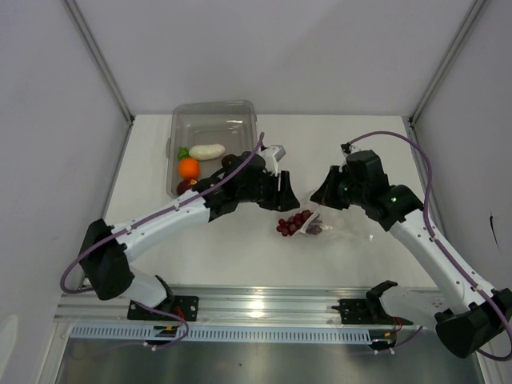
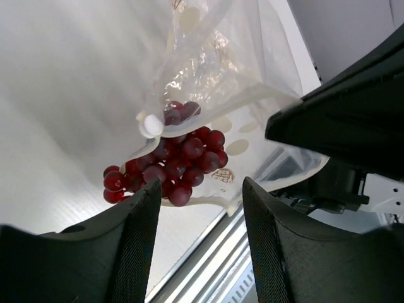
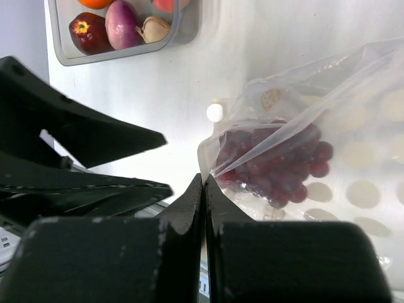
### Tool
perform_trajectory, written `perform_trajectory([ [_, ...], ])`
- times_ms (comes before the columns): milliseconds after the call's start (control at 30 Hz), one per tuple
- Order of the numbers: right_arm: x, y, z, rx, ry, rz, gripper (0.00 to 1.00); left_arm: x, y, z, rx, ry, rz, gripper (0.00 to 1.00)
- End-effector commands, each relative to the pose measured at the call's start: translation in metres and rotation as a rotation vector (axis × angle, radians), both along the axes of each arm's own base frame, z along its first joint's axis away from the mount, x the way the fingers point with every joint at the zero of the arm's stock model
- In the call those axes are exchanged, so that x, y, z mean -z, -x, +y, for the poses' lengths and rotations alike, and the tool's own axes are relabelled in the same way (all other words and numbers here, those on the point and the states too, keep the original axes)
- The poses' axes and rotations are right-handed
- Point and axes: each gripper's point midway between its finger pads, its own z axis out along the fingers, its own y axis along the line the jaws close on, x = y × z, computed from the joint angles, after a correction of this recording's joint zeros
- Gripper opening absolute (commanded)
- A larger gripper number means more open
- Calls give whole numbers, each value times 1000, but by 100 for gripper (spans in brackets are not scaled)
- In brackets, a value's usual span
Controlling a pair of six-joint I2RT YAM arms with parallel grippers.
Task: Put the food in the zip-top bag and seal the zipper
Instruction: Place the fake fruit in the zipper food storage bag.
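The dark red grape bunch lies at the mouth of the clear zip-top bag, partly inside and partly out on the table. My right gripper is shut on the bag's mouth edge and holds it up, with the grapes behind the plastic. My left gripper is open and empty just above the grapes, with the bag beyond its fingers. The orange, white oblong piece and green bit lie in the bin. The pink bulb shows in the right wrist view.
The rigid clear bin stands at the back left, behind my left arm; it also shows in the right wrist view. A dark red fruit and a pale piece lie in it. A small white zip slider sits on the bag's mouth edge.
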Motion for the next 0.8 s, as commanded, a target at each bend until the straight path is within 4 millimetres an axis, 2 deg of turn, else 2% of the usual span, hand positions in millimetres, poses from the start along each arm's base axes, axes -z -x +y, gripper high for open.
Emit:
perform_trajectory([
  [0, -17, 1, 1, -16, -38, -58, 0, -8, -3, 18, -45, 1, -113, 58],
  [67, -18, 3, 0, -18, -44, -60, 0, -13, 4, 22, -10, 30, -157, 61],
  [167, -25, 6, 2, -40, -62, -68, 0, 11, 18, 34, 44, 19, -203, 62],
  [333, -26, 14, 2, -80, -52, -51, 0, 21, 21, 50, 41, -12, -263, 63],
  [367, -26, 15, 1, -84, -51, -54, 0, 30, 23, 54, 32, -20, -251, 63],
  [467, -27, 19, 0, -99, -52, -53, 0, 36, 21, 60, -16, -25, -215, 65],
  [500, -27, 22, 2, -119, -61, -50, 0, 43, 20, 60, -22, -43, -191, 65],
  [567, -28, 25, 5, -137, -72, -47, 0, 44, 18, 56, -9, -54, -180, 61],
  [600, -28, 26, 6, -145, -75, -48, 0, 38, 16, 52, 1, -45, -189, 59],
  [633, -32, 29, 7, -156, -87, -55, 0, 44, 17, 47, 31, -49, -182, 57],
  [767, -39, 31, 8, -169, -106, -66, 0, 43, 18, 30, 95, 10, -194, 56],
])
